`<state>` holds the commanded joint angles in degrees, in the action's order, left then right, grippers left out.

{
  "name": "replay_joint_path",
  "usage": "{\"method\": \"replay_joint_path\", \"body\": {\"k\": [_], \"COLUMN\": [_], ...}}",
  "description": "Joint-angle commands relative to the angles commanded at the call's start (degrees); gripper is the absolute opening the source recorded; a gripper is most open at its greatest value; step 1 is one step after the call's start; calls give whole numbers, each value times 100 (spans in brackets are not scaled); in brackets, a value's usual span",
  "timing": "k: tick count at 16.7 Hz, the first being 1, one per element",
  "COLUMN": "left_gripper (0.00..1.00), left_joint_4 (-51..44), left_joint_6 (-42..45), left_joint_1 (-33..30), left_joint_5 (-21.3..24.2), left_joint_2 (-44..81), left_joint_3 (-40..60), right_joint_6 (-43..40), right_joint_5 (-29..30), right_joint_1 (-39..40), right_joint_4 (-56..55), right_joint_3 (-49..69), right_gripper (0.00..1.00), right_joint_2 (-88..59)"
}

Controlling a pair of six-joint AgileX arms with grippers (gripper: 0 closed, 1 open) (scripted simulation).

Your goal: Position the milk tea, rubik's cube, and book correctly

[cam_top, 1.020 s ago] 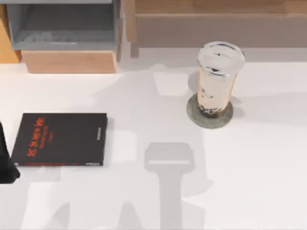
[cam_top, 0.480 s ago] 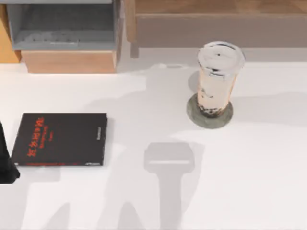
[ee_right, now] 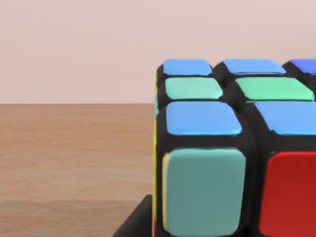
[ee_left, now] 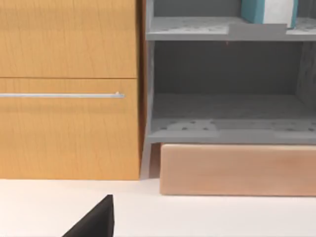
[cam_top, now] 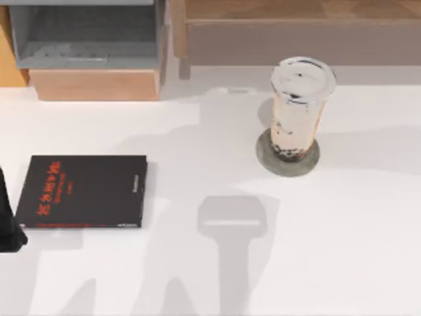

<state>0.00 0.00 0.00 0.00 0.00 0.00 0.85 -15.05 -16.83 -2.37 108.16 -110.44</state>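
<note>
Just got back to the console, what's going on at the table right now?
The milk tea stands upright on a grey coaster toward the table's right. The book lies flat, black face up, on the left, untouched, with the left arm at the left edge beside it. The right wrist view has the rubik's cube very close, held in the right gripper, with wood behind it.

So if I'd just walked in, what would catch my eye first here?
Probably the milk tea, a tall clear cup standing upright on a grey round coaster at the right of the table. Next the black book with red characters, lying flat at the left. The right wrist view looks close up at the rubik's cube, held in the right gripper, with wood behind it.
</note>
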Motion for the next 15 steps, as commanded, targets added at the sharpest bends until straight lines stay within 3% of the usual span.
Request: {"method": "replay_joint_path", "body": {"k": [8, 15], "left_gripper": [100, 100], "left_joint_4": [0, 0], "left_joint_6": [0, 0], "left_joint_1": [0, 0], "left_joint_5": [0, 0], "left_joint_2": [0, 0], "left_joint_3": [0, 0], "right_joint_6": [0, 0], "right_joint_5": [0, 0], "right_joint_1": [0, 0], "right_joint_4": [0, 0], "right_joint_3": [0, 0], "right_gripper": [98, 100], "right_joint_2": [0, 0]}}
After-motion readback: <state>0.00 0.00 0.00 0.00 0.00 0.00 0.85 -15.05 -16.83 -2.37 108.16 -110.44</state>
